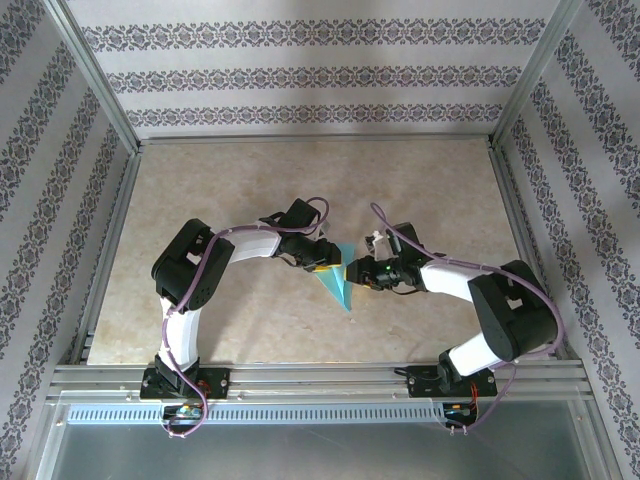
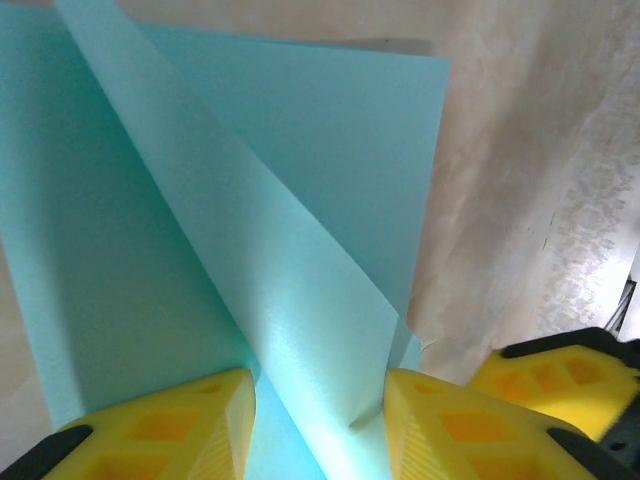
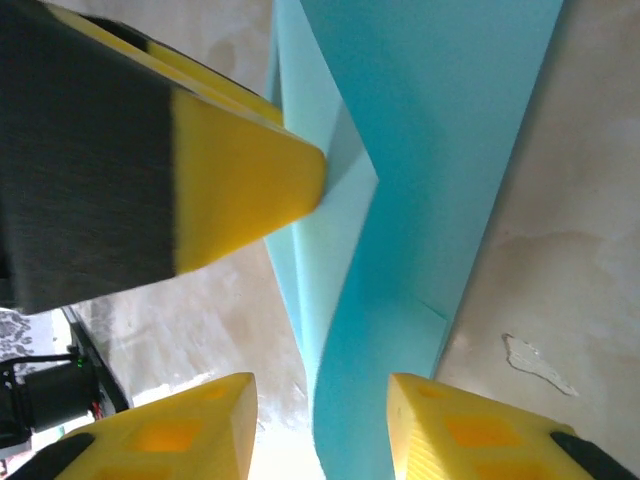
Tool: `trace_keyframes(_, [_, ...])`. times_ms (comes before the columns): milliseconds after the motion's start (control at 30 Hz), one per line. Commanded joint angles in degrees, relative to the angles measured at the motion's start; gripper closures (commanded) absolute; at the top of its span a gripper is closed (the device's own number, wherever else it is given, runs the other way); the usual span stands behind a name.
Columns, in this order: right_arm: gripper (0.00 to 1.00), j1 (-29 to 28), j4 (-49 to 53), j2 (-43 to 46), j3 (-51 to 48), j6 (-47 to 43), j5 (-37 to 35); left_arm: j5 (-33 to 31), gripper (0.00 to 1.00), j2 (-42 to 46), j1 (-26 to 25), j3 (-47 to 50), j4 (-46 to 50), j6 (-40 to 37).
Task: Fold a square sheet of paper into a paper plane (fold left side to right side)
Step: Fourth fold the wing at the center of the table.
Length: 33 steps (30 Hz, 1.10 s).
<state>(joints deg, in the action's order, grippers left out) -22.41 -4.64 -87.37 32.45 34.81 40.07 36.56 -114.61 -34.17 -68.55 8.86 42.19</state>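
The square sheet of paper (image 1: 341, 284), teal-blue, lies part-folded into a pointed shape in the middle of the table, its tip toward the near edge. My left gripper (image 1: 329, 268) sits at its left edge, my right gripper (image 1: 356, 272) at its right edge. In the left wrist view a raised flap of the paper (image 2: 330, 170) runs up between the left gripper's (image 2: 318, 425) parted yellow fingers; it is open. The right gripper (image 3: 320, 425) is open too, with the paper (image 3: 440, 150) curving up between its jaws. The left gripper's finger (image 3: 240, 180) touches the paper's fold.
The beige marbled table (image 1: 240, 190) is ringed by a metal frame and patterned walls (image 1: 300, 75). A metal rail (image 1: 320, 378) crosses the near edge by the arm bases. The right gripper's finger (image 2: 560, 375) stands close beside the left gripper.
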Motion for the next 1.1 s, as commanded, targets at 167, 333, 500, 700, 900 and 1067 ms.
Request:
trace_keyframes(167, [0.72, -2.1, -6.1, -3.9, -0.2, 2.9, 0.8, -3.0, 0.6, -1.5, -0.6, -0.1, 2.7, -1.3])
trace_keyframes(333, [0.87, -2.1, -5.8, -4.4, 0.0, 2.7, 0.2, -3.0, 0.6, -1.4, -0.6, 0.1, 2.8, -1.3])
trace_keyframes(500, [1.0, -1.2, -3.2, -2.7, -0.5, 1.6, -3.0, -3.1, 0.6, -1.4, -0.6, 0.0, 3.0, -1.4])
trace_keyframes(700, [1.0, -0.9, 1.0, -2.5, 0.5, -0.7, -6.0, -2.9, 0.6, -1.3, -0.6, -0.2, 2.9, -1.4])
trace_keyframes(900, [1.0, -0.9, 1.9, -3.0, 1.3, -1.1, -7.2, -2.9, 0.6, -1.3, -0.6, -0.2, 3.0, -1.5])
trace_keyframes(1067, [1.0, -1.1, 2.2, -3.2, 1.8, -1.2, -7.5, -3.1, 0.6, -1.3, -0.6, -0.2, 3.1, -1.6])
